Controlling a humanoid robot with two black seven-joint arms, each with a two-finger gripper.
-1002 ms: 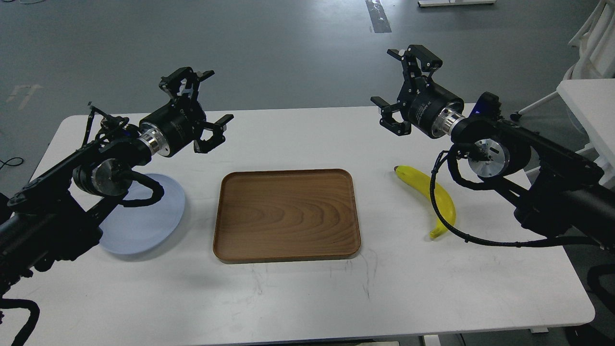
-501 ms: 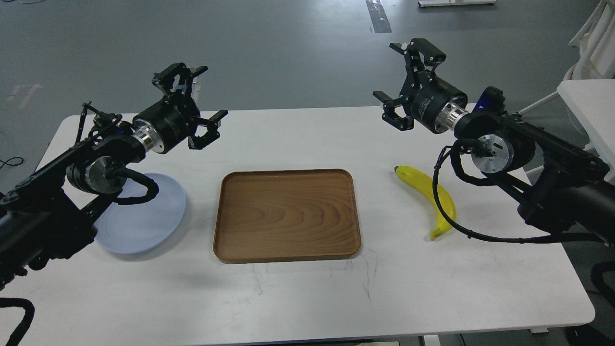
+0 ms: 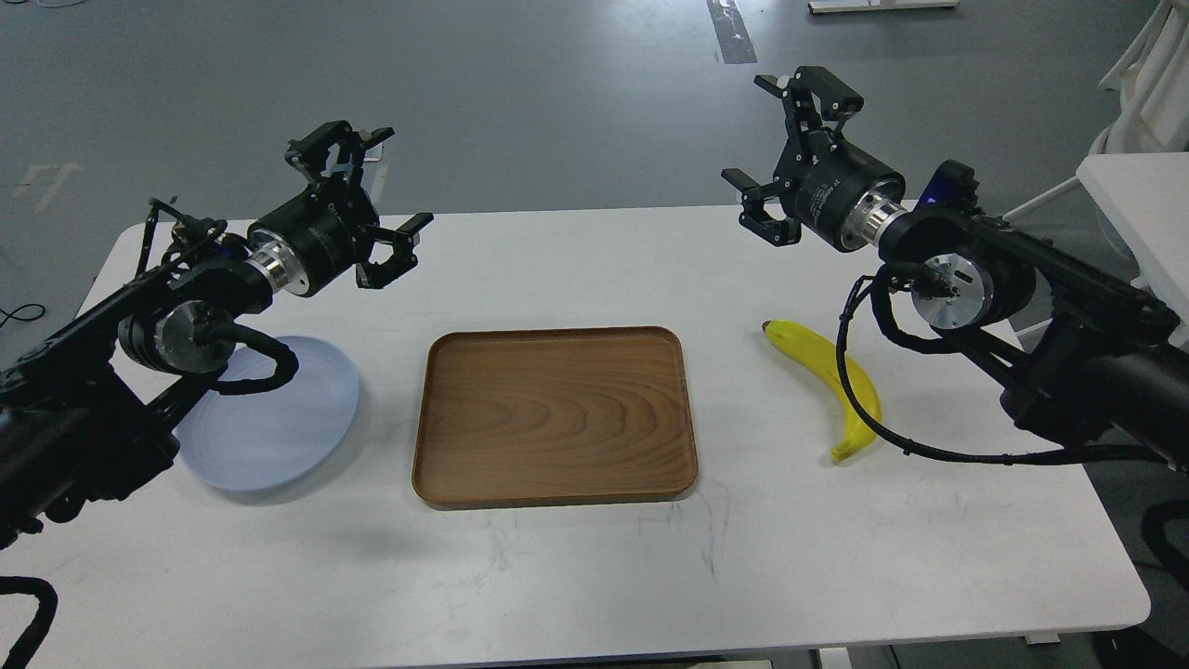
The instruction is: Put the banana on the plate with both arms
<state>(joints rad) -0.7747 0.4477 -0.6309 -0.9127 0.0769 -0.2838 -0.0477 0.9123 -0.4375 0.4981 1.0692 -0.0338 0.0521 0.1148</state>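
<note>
The yellow banana lies on the white table at the right, dark stem tip toward the back, partly crossed by a black cable of my right arm. The pale blue-grey plate lies at the left, partly hidden under my left arm. My left gripper is open and empty, held high above the table behind the plate. My right gripper is open and empty, held high behind the banana and well apart from it.
A rectangular brown wooden tray lies in the middle of the white table, between plate and banana. Another white table and a white frame stand at the far right. Grey floor lies beyond the far edge.
Both arms have barely moved. Banana, plate and tray have not moved.
</note>
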